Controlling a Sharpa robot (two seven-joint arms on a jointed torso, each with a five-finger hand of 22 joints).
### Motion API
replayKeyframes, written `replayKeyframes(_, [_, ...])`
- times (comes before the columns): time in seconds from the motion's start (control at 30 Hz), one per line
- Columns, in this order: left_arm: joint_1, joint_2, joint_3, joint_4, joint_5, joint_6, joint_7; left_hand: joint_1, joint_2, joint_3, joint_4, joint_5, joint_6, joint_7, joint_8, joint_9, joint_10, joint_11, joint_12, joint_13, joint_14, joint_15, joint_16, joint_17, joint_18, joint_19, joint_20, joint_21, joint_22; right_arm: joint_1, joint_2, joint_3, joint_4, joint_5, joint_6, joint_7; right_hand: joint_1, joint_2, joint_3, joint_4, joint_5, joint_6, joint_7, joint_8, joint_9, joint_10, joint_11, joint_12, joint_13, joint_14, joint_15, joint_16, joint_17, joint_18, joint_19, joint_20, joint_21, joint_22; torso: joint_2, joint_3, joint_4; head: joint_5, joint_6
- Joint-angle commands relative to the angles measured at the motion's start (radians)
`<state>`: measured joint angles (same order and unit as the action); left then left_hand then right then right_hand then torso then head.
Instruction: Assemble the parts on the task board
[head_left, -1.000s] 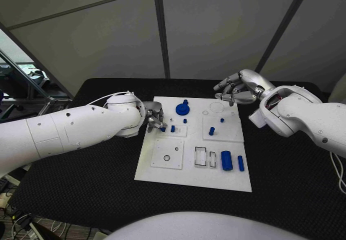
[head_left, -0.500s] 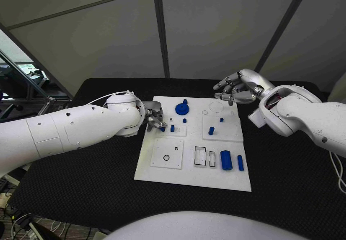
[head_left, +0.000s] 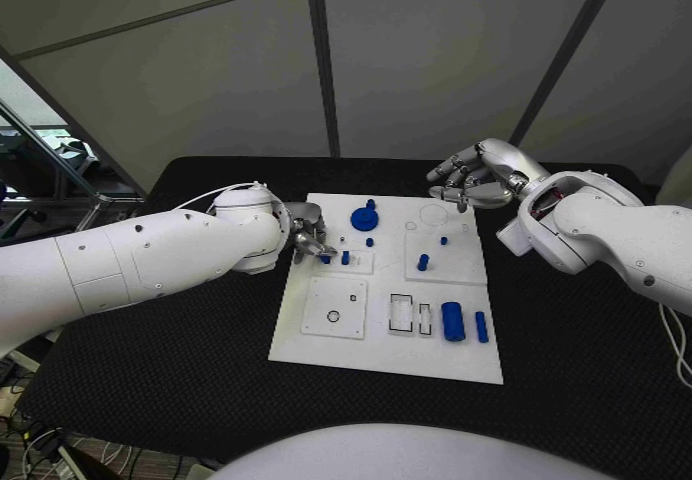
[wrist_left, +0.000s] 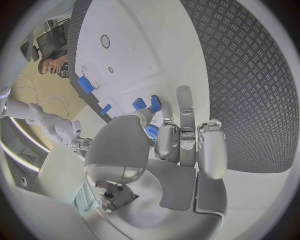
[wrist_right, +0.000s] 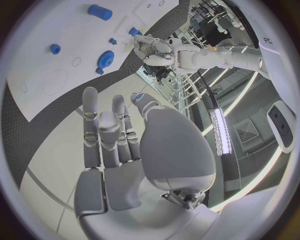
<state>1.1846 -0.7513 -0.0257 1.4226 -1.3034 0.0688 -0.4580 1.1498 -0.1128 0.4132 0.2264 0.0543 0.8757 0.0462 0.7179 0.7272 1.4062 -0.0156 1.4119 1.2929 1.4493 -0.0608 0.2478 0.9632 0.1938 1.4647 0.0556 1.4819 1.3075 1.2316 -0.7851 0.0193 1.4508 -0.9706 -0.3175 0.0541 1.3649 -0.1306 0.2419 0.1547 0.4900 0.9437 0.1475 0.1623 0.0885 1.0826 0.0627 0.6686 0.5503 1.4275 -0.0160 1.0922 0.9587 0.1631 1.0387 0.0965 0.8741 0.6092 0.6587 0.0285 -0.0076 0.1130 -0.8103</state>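
Black tabletop (head_left: 173, 340) carries the white task board (head_left: 361, 345). At its left edge my left hand (head_left: 307, 240) pinches a small blue peg (wrist_left: 152, 131), upright, beside one seated peg (head_left: 345, 257). My right hand (head_left: 469, 178), loosely curled and holding nothing, hovers off the far-right corner, farther away.

The task board (head_left: 339, 340) lies on the table (head_left: 173, 360). The gear (head_left: 366, 216) sits at the board's far edge; the cylinder (head_left: 453, 321) lies near its near right corner.
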Motion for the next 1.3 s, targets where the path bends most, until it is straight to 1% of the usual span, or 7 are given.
replayKeyframes(0.03, [-0.002, 0.001, -0.001, -0.002, 0.009, 0.008, -0.018, -0.009, 0.005, -0.016, 0.007, -0.002, 0.007, 0.001, 0.003, 0.000, 0.005, 0.000, -0.003, 0.001, 0.005, 0.001, -0.006, 0.001, -0.169, 0.058, -0.007, 0.001, 0.199, 0.002, 0.000, 0.001, 0.002, -0.002, 0.000, 0.011, -0.008, -0.005, 0.003, 0.001, 0.005, 0.005, 0.005, 0.004, -0.001, 0.005, -0.002, -0.005, -0.001, 0.007, 0.001, -0.004, 0.001, 0.016, 0.007, -0.001, -0.007, -0.001, 0.001, 0.0002, -0.0003, 0.000, 0.000])
replayKeyframes(0.43, [-0.002, 0.004, -0.001, -0.005, 0.012, 0.006, -0.022, -0.008, 0.016, -0.064, 0.033, -0.002, 0.013, 0.000, 0.001, 0.002, 0.008, -0.001, -0.001, 0.005, 0.007, 0.000, -0.008, 0.003, -0.170, 0.060, -0.008, 0.002, 0.201, 0.002, 0.001, 0.001, 0.000, -0.002, 0.000, 0.011, -0.008, -0.005, 0.003, 0.001, 0.005, 0.005, 0.005, 0.004, -0.001, 0.005, -0.002, -0.005, -0.001, 0.007, 0.001, -0.004, 0.001, 0.016, 0.007, -0.001, -0.007, -0.001, 0.000, 0.0004, 0.0009, -0.002, -0.002])
replayKeyframes(0.7, [-0.002, 0.008, -0.001, -0.006, 0.030, -0.004, -0.023, -0.011, 0.036, -0.095, 0.059, -0.001, 0.019, -0.002, 0.000, 0.003, 0.013, -0.003, 0.002, 0.011, 0.008, 0.000, -0.009, 0.004, -0.171, 0.062, -0.008, 0.005, 0.205, 0.002, 0.002, 0.001, -0.002, -0.002, 0.001, 0.012, -0.008, -0.005, 0.003, 0.001, 0.005, 0.005, 0.005, 0.004, -0.001, 0.005, -0.002, -0.005, -0.001, 0.007, 0.001, -0.004, 0.001, 0.016, 0.007, -0.001, -0.007, -0.001, 0.001, 0.0002, -0.0001, -0.002, 0.000])
replayKeyframes(1.3, [-0.001, 0.011, -0.001, -0.005, 0.046, -0.010, -0.035, -0.038, 0.049, -0.127, 0.064, 0.001, 0.031, -0.005, -0.002, 0.003, 0.025, -0.005, 0.011, 0.027, 0.010, -0.002, -0.010, 0.006, -0.173, 0.068, -0.010, 0.014, 0.212, 0.002, 0.004, 0.001, -0.006, -0.002, 0.001, 0.013, -0.012, -0.006, 0.003, 0.004, 0.006, 0.004, 0.005, 0.003, -0.002, 0.004, -0.002, -0.006, -0.003, 0.007, 0.001, -0.006, 0.000, 0.016, 0.006, -0.001, -0.009, -0.002, 0.000, 0.0000, 0.0007, -0.003, -0.001])
